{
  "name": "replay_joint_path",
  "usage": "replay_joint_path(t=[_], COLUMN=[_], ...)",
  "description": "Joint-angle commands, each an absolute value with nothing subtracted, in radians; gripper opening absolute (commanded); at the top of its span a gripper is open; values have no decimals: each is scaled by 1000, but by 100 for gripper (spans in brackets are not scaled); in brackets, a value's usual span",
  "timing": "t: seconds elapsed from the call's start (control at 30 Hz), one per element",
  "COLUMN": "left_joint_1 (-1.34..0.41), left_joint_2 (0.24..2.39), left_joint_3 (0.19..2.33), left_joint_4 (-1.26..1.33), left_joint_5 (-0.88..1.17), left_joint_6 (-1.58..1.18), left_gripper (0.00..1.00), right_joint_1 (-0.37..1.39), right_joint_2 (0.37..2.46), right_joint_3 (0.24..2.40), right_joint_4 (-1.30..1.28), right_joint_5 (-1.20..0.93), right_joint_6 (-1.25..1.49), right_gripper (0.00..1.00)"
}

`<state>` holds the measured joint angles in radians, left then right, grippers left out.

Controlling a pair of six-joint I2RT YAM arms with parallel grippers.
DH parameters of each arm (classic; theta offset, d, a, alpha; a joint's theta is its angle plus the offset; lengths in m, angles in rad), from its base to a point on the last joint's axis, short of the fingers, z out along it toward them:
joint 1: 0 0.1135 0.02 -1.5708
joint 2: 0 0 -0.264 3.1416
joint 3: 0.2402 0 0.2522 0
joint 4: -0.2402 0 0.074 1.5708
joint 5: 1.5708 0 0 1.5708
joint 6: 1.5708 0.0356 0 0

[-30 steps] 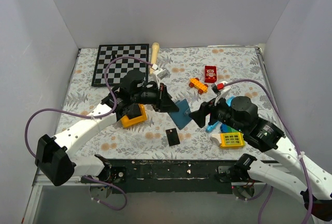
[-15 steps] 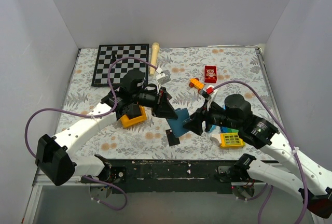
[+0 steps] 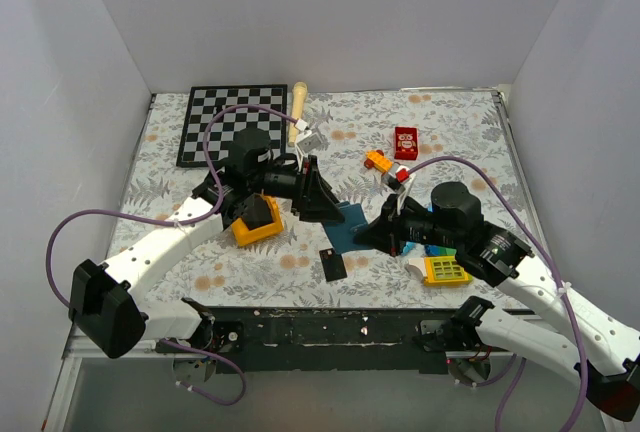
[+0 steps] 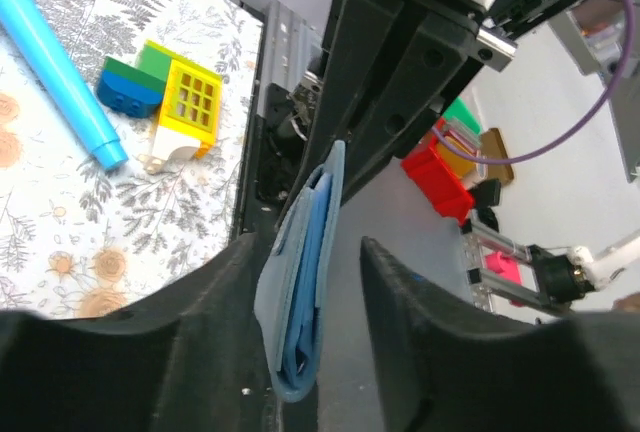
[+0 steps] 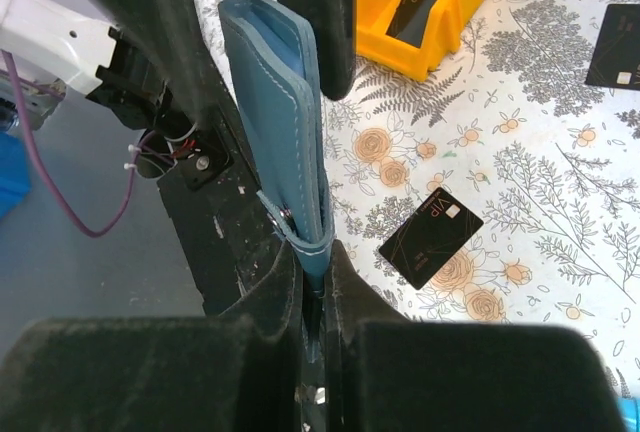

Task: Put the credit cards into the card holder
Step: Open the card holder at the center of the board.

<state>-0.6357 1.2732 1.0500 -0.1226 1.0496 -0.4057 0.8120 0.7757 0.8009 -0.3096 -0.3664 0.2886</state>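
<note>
Card holder (image 5: 275, 102) is off the table, standing on edge in mid-air between the two arms, folded nearly flat with only a narrow gap at its upper edge. The right gripper (image 5: 315, 297) is clenched on its lower edge, near the snap tab, so we read it as carrying the holder. The left gripper (image 4: 308, 252) brackets the other end, but its fingers stand slackened: in the left wrist view we see daylight between the blue leather and one finger (image 4: 400, 312), so that grasp looks released or nearly so. We judge the step in hand to be a hand-over, or a re-grip, of the holder from left to right; no card is in it yet. One credit card (image 5: 430, 237) lies flat on the flowered table (image 3: 450, 142) just below the holder. A second card (image 5: 615, 47) lies further out, and another black card (image 5: 425, 2) rests in the yellow bin (image 5: 430, 52) beside the left arm. Next, we think, the left arm must draw clear without dragging the holder, then fetch a card. The holder must also be spread enough to take one, and a thin card lying flat will be awkward to lift.
</note>
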Motion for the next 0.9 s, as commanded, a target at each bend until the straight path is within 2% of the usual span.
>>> replay_joint_path(t=[0.0, 0.07, 0.17, 0.33, 0.53, 0.6, 0.7, 0.77, 0.87], left_joint_1=[-606, -572, -554, -555, -564, -577, -594, -600, -611], left_joint_2=[1226, 1180, 1121, 1094, 1095, 1104, 1112, 1115, 1118], left_joint_3=[1022, 938, 830, 744, 704, 709, 710, 707, 713], left_joint_4=[-6, 131, 317, 435, 545, 546, 543, 546, 531], left_joint_5=[916, 841, 767, 719, 727, 724, 719, 718, 715], left_joint_6=[-515, -630, -747, -836, -913, -910, -902, -899, -887], left_gripper=[60, 73, 84, 88, 86, 82, 70, 55, 28], right_joint_1=[807, 793, 773, 750, 738, 733, 730, 730, 729], right_joint_2=[747, 726, 710, 692, 758, 770, 791, 802, 807], right_joint_3=[798, 784, 772, 733, 710, 696, 701, 701, 703], right_joint_4=[-241, -219, -196, -71, 64, 116, 138, 150, 153], right_joint_5=[-299, -253, -203, -241, -324, -347, -362, -370, -373], right_joint_6=[339, 383, 452, 547, 624, 650, 666, 670, 673], right_gripper=[1, 1, 1, 1, 1, 1, 1, 1, 1])
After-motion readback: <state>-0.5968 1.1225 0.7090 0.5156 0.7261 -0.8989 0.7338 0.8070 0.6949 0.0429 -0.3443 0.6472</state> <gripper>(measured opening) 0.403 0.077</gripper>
